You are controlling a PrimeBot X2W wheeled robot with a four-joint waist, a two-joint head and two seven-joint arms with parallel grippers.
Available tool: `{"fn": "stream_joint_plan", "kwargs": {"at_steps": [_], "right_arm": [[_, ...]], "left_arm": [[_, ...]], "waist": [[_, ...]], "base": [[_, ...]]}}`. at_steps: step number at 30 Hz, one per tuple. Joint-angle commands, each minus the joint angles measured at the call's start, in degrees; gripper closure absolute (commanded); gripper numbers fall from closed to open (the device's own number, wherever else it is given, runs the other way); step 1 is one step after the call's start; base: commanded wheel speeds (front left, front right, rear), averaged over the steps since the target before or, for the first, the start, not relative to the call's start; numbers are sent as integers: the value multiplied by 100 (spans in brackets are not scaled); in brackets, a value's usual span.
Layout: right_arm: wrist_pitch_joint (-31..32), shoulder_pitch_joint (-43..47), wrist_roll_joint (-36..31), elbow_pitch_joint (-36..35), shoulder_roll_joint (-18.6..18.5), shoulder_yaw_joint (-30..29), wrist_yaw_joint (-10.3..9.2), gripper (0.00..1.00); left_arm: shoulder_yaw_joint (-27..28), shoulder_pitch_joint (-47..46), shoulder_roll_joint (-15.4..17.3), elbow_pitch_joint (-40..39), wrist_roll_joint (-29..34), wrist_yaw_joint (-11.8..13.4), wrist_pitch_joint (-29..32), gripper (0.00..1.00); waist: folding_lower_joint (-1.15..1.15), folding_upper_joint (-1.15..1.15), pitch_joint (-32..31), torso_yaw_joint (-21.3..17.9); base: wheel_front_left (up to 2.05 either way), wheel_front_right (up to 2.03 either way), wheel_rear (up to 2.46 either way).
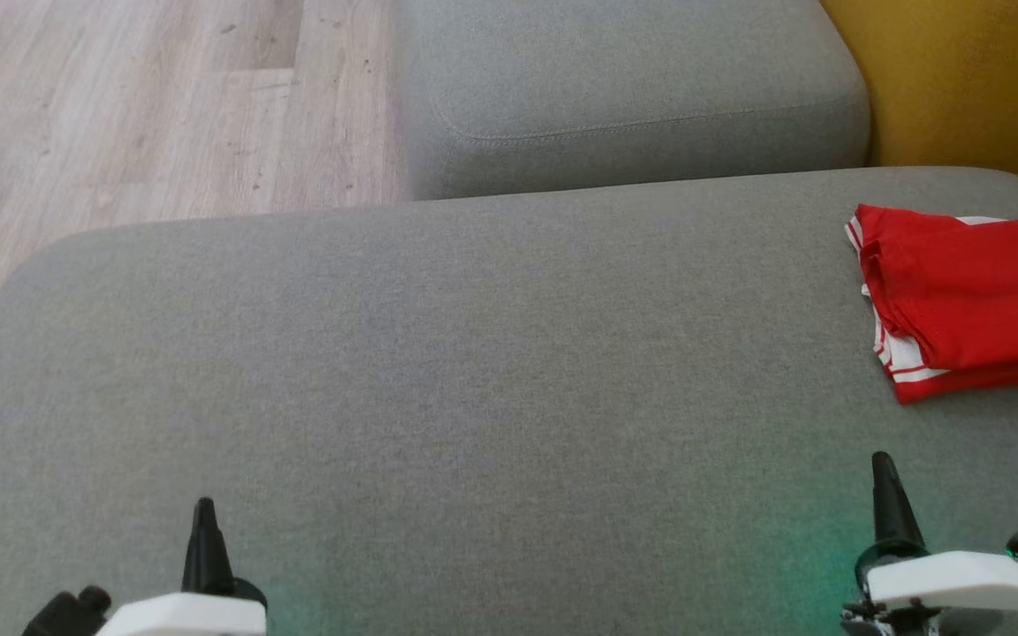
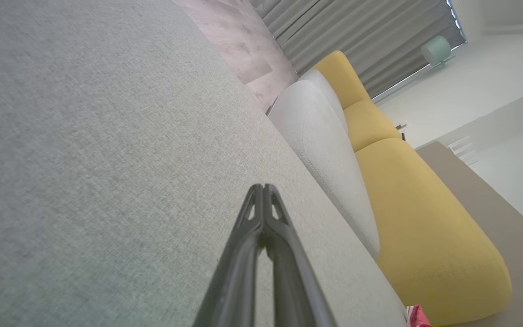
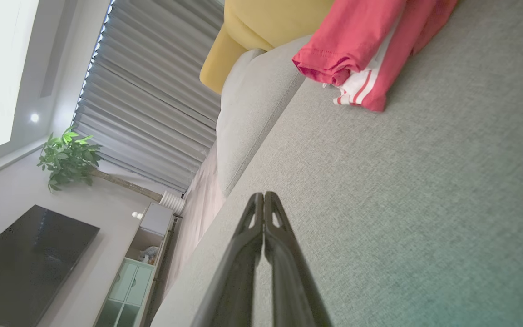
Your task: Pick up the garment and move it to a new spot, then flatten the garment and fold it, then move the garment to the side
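The garment is a red jersey with white stripes and dark lettering, lying folded at the right edge of the grey seat cushion. It shows again in the right wrist view, folded garment at the top. A small red corner of the garment peeks in at the bottom of the left wrist view. My left gripper hovers shut at the lower left, holding nothing. My right gripper is shut at the lower right, short of the jersey, with bare cushion between. Both wrist views show fingertips pressed together, left gripper and right gripper.
A second grey cushion sits behind the seat, with a yellow cushion at the back right. Wooden floor lies off the cushion's left. A curtain, a plant and a dark screen stand farther off.
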Motion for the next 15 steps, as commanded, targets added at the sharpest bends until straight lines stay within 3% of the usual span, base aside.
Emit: {"fn": "stream_joint_plan", "kwargs": {"at_steps": [1, 15], "right_arm": [[47, -400, 203, -208, -95, 7, -2, 100], [262, -580, 1036, -220, -95, -138, -3, 100]], "left_arm": [[174, -360, 59, -160, -185, -56, 38, 100], [355, -547, 59, -134, -1007, -171, 257, 100]], "waist": [[0, 0, 11, -3], [0, 0, 85, -26]], "base": [[0, 0, 0], [0, 0, 0]]}}
